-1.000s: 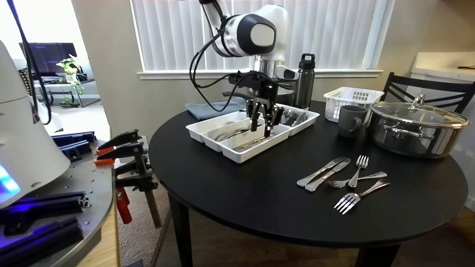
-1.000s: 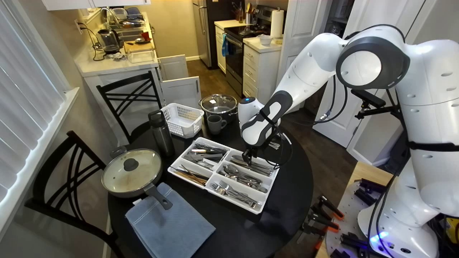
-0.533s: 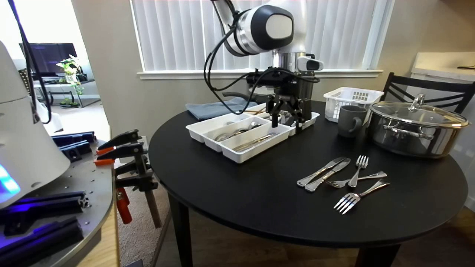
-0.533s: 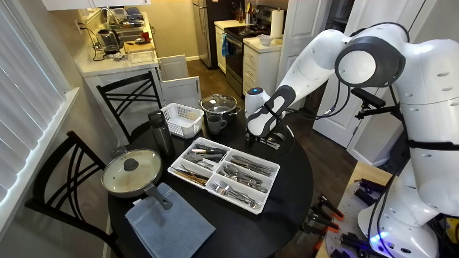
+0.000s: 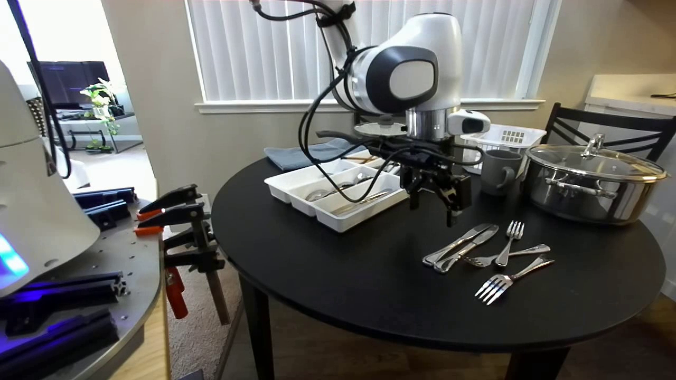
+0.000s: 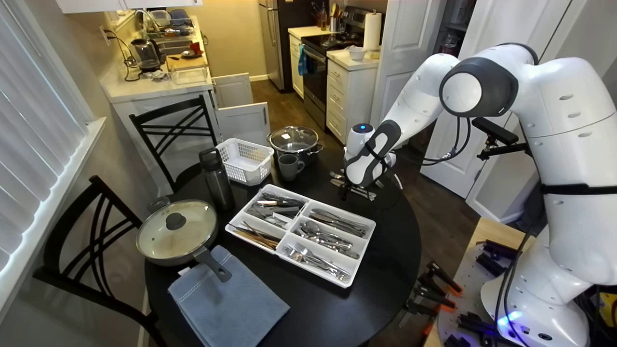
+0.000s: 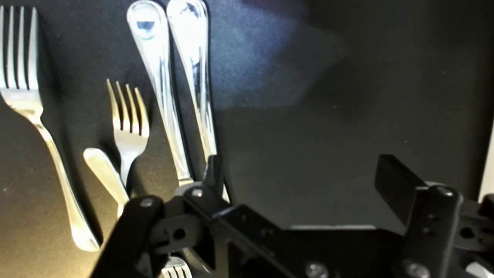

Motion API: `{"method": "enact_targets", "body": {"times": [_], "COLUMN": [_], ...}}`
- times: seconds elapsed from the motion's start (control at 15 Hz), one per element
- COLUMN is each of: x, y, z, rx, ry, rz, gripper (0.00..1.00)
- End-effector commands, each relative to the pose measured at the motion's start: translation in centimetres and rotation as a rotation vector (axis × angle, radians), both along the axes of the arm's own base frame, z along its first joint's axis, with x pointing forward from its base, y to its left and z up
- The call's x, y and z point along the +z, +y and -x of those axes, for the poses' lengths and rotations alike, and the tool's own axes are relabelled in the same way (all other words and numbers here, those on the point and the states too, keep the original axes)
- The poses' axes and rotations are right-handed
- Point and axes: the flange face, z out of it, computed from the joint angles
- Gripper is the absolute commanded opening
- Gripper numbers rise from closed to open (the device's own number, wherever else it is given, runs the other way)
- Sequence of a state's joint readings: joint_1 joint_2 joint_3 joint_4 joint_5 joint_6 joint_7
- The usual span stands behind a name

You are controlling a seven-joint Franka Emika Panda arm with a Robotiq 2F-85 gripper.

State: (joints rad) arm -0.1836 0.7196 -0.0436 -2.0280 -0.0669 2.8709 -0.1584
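Round blk bench (image 5: 359,295) w/ wht blinds (image 5: 253,58) behind it. Pincer (image 7: 303,170) released, jaws spread wide, hanging above bench, apart fm the loose cutlery (image 5: 504,256). Wrist view, clock centred on jaw gap: 2 knives (image 7: 195,65) side by side, handles approx 10–11 o'clock, blades partly hidden by pincer. Approx 9–10 o'clock: big fork (image 7: 23,98) farthest out; btwn it & knives, 2nd fork (image 7: 133,144) w/ 3rd fork (image 7: 102,170) lying across it. In an exterior view, clock centred on pincer: loose cutlery approx 4 o'clock, wht cutlery tray (image 5: 369,212) approx 9–10, gray mug (image 5: 496,171) approx 2, lidded pot (image 5: 586,203) near 3, just beside mug. In an exterior view, lidded pan (image 6: 188,236) sits approx 9 o'clock fm tray, its handle over blue cloth (image 6: 250,299) at tray's 7–8 o'clock.
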Motion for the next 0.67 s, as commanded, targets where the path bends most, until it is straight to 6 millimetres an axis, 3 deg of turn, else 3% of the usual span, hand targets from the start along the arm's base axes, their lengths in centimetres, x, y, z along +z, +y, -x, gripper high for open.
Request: {"method": "enact_targets", "body": {"times": [0.0,0.33,0.6], "x": [-2.2,-3.9,-3.0], "y": [-1.1,-2.1,-2.4], "z": [0.2,0.4,0.1], "rx": [0.003,-0.007,0.013], "ry": [-0.028,-0.036,-0.056], "rz": [-0.045,-0.069,-0.085], "gripper": [1.0,1.0,1.0]}}
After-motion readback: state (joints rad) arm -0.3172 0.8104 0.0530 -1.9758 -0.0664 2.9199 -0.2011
